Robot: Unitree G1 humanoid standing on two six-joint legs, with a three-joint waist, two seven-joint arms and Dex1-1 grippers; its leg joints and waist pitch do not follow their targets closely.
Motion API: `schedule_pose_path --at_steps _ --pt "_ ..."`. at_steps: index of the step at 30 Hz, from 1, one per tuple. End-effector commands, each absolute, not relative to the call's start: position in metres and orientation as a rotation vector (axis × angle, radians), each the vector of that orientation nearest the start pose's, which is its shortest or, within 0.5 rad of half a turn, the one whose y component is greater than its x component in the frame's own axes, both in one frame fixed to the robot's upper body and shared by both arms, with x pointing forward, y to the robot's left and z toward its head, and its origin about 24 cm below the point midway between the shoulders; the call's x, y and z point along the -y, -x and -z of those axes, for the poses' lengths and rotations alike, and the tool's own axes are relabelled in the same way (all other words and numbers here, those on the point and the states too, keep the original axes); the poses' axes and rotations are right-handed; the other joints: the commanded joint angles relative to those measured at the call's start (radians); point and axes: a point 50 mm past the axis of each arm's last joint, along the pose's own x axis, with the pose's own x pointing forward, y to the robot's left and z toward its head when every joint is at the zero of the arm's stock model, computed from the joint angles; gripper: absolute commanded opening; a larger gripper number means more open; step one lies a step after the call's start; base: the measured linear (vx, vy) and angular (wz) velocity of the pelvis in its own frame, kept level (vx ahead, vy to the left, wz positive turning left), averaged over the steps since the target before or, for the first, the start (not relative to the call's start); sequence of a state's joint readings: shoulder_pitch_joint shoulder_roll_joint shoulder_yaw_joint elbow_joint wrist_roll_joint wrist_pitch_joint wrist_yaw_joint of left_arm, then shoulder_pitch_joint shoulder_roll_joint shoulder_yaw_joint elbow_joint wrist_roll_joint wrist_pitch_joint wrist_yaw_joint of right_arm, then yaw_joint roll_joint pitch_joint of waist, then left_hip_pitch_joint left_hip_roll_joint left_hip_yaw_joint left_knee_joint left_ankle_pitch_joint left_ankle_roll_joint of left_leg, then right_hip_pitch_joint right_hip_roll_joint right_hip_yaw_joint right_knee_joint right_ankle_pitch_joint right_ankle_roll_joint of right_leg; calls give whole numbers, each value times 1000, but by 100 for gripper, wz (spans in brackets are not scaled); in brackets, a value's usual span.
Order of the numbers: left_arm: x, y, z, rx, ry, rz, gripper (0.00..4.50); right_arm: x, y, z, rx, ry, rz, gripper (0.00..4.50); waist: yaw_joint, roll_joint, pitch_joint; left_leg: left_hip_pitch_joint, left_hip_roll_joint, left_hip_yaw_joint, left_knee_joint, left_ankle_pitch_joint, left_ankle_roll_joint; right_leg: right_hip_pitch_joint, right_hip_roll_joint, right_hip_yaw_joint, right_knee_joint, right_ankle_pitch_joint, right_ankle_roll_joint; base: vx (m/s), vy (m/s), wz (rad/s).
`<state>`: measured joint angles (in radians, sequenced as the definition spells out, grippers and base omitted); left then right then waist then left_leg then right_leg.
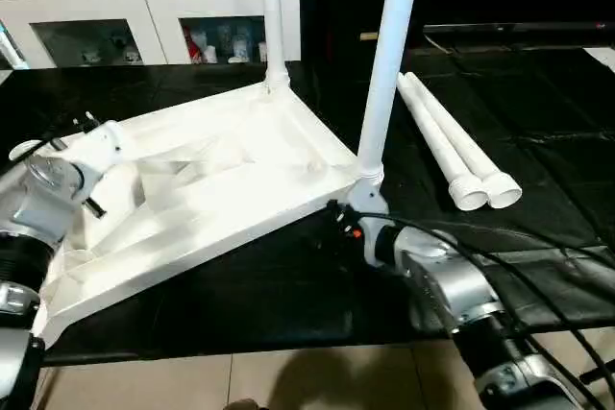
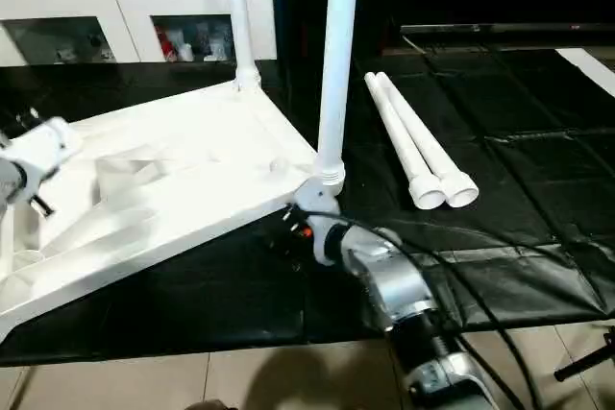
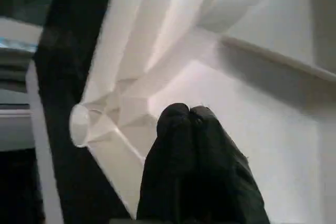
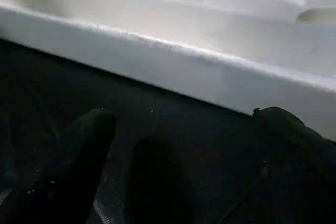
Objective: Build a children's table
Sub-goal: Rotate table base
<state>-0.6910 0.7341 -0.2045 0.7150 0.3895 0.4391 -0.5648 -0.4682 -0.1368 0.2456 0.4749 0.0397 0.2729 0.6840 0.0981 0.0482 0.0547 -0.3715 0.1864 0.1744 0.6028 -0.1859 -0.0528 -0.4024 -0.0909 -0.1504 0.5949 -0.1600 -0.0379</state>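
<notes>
Two tapered round legs point(image 1: 459, 146) loose on black cloth point(image 1: 548, 122), ribbed tabletop point(image 1: 202, 189) upturned, left tool point(image 3: 191, 124) pinched together, right tool point(image 4: 178, 124) spread apart

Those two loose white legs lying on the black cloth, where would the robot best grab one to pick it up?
Probably mid-shaft, coming straight down from above. The two loose legs lie flat and touching side by side on the black cloth, so the nearer leg's outer side is free while its inner side is blocked. The right gripper, open, is the closer one. The flared socket ends look too wide for an easy pinch.
</notes>
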Motion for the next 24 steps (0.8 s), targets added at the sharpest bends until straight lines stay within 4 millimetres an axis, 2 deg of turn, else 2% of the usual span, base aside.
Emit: schedule_pose_path --at_steps 1,5,7,8,9,11,12,14,15,16,19,20,24 --pt "-318 -335 -93 -819 -929 140 5 80 -314 -29 -389 180 -907 450 -2 16 -72 15 53 -33 -78 -283 -11 52 -86 76 -72 -269 -147 0 0 0" --pt "-315 -324 -72 -922 -894 293 5 78 -321 -22 -427 177 -840 450 -8 21 -73 19 54 -34 -79 -294 -20 50 -90 78 -76 -274 -156 0 0 0" --pt "-307 -322 -67 -929 -819 384 5 79 -326 -20 -436 163 -789 450 -8 19 -74 20 57 -34 -79 -298 -29 51 -94 80 -73 -263 -170 0 0 0" --pt "-303 -320 -66 -936 -805 438 5 79 -330 -20 -436 159 -764 450 -9 14 -72 19 56 -33 -80 -300 -30 52 -94 81 -72 -272 -170 0 0 0" --pt "-300 -318 -65 -950 -797 484 5 80 -332 -21 -435 151 -739 450 -9 18 -70 21 57 -33 -81 -306 -28 50 -94 81 -74 -281 -170 0 0 0" --pt "-296 -316 -64 -951 -797 546 5 80 -335 -22 -433 141 -722 450 -9 18 -71 23 60 -35 -83 -309 -33 52 -97 83 -71 -285 -172 0 0 0" --pt "-286 -311 -65 -960 -749 652 5 79 -340 -25 -424 140 -701 450 -8 20 -73 25 62 -35 -83 -313 -42 51 -100 84 -66 -276 -178 0 0 0" --pt "-280 -308 -65 -961 -718 715 5 78 -343 -27 -417 142 -695 450 -11 18 -69 23 59 -32 -84 -319 -42 50 -93 84 -66 -276 -183 0 0 0" --pt "-270 -304 -67 -937 -702 827 5 77 -346 -29 -411 141 -691 450 -9 20 -69 25 60 -31 -84 -324 -43 48 -94 84 -68 -280 -184 0 0 0" --pt "-263 -301 -69 -920 -688 906 5 75 -348 -30 -406 144 -688 450 -11 19 -69 21 60 -33 -85 -327 -43 52 -97 85 -66 -286 -187 0 0 0" --pt "-245 -292 -73 -900 -585 1063 5 71 -351 -34 -390 154 -689 450 -13 20 -70 22 57 -26 -84 -308 -43 52 -88 85 -60 -252 -195 0 0 0" --pt "-240 -290 -75 -895 -555 1097 5 70 -352 -35 -383 156 -692 450 -15 19 -72 20 58 -27 -84 -300 -44 55 -91 86 -55 -240 -200 0 0 0" --pt "-223 -290 -77 -829 -523 1181 5 65 -354 -39 -369 140 -702 450 -19 19 -70 18 54 -24 -81 -285 -28 55 -85 84 -59 -247 -198 0 0 0"
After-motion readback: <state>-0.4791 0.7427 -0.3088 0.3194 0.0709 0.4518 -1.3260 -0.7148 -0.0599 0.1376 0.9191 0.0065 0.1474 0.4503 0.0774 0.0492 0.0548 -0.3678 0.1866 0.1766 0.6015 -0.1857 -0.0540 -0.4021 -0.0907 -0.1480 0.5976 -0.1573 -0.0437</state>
